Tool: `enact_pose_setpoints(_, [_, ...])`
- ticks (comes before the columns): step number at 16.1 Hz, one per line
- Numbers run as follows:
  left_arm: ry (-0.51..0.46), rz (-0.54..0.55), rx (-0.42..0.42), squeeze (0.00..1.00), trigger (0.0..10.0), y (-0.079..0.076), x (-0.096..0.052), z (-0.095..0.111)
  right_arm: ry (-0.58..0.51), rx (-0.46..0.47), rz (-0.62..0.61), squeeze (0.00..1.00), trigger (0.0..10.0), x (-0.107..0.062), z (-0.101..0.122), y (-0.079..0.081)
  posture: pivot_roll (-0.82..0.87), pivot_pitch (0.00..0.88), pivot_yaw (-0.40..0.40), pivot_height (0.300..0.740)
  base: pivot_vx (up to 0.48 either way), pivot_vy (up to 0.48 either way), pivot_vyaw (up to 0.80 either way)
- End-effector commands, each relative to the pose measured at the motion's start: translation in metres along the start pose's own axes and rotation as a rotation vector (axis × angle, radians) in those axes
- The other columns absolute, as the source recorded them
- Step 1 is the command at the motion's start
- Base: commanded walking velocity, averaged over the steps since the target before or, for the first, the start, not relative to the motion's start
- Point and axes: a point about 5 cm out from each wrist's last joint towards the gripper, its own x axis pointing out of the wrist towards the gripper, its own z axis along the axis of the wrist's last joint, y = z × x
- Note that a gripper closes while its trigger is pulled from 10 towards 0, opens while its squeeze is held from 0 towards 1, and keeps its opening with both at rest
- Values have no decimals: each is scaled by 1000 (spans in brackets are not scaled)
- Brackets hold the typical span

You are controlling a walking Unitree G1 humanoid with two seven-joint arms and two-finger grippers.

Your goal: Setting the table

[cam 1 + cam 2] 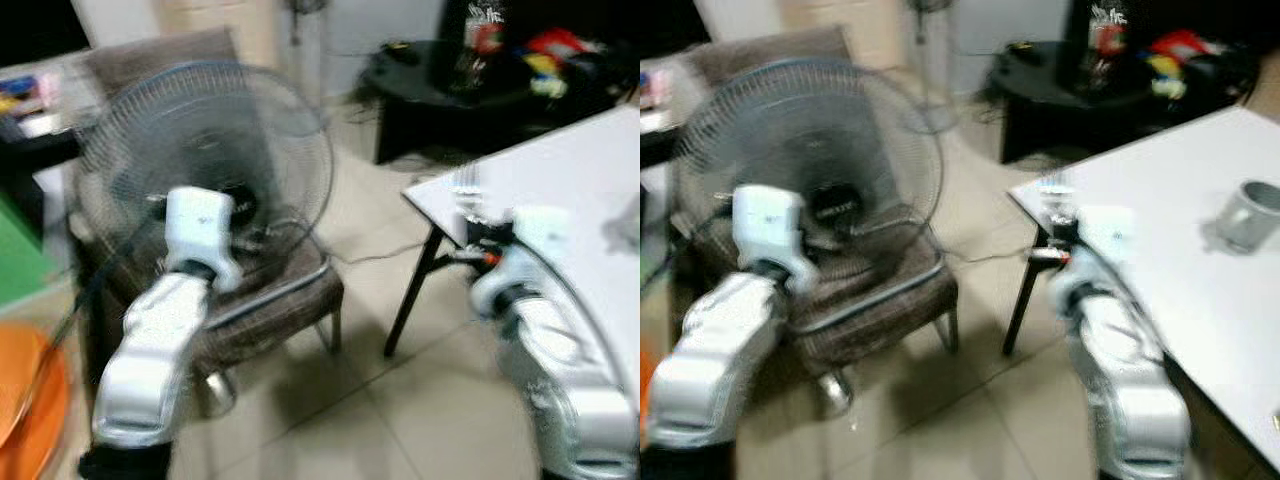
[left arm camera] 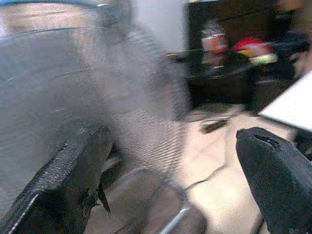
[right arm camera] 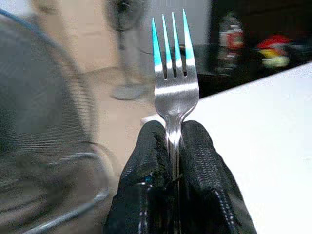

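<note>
- The right gripper (image 3: 171,161) is clamped tight on the handle of a silver metal fork (image 3: 173,83), hovering at the near-left corner of the white rectangular table (image 1: 1170,230).
- The fork's long axis continues the fingers, tines pointing up and away.
- The tabletop lies right and beyond.
- The left gripper (image 2: 165,195) gapes wide, empty.

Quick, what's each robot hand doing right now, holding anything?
Left end effector: open, holding nothing, near the fan.
Right end effector: closed on a fork, tines up.
</note>
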Motion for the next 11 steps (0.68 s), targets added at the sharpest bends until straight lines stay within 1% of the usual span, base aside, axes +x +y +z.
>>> enact_pose_setpoints(1, [2, 33, 16, 0, 10000, 11, -2, 0, -42, 0, 29, 0, 10000, 1, 7, 8, 99, 0, 39, 740, 356, 0, -800])
enact_pose_setpoints(2, [1, 33, 18, 0, 10000, 11, -2, 0, -57, -20, 9, 0, 10000, 1, 9, 6, 99, 0, 41, 740, 352, 0, -800])
enact_pose_setpoints(3, [1, 33, 19, 0, 10000, 12, -2, 0, -72, -3, 32, 0, 10000, 0, 12, 7, 98, 0, 42, 740, 349, 0, -800])
enact_pose_setpoints(5, [1, 32, 20, 0, 10000, 12, -2, 0, -85, 4, 30, 0, 10000, 0, 14, 7, 98, 0, 43, 740, 341, 0, -800])
enact_pose_setpoints(6, [-2, 25, 23, 0, 10000, 12, -1, 0, -115, 17, 10, 0, 10000, 0, 17, 8, 99, 0, 43, 740, 337, 0, -800])
enact_pose_setpoints(7, [-2, 22, 23, 0, 10000, 12, -2, 0, -138, 9, -12, 0, 10000, -1, 19, 7, 99, 0, 42, 740, 337, 0, -800])
enact_pose_setpoints(11, [-3, 4, 25, 0, 10000, 10, -2, 0, -93, 12, 7, 0, 10000, -3, 15, 7, 96, 0, 44, 740, 328, 0, -800])
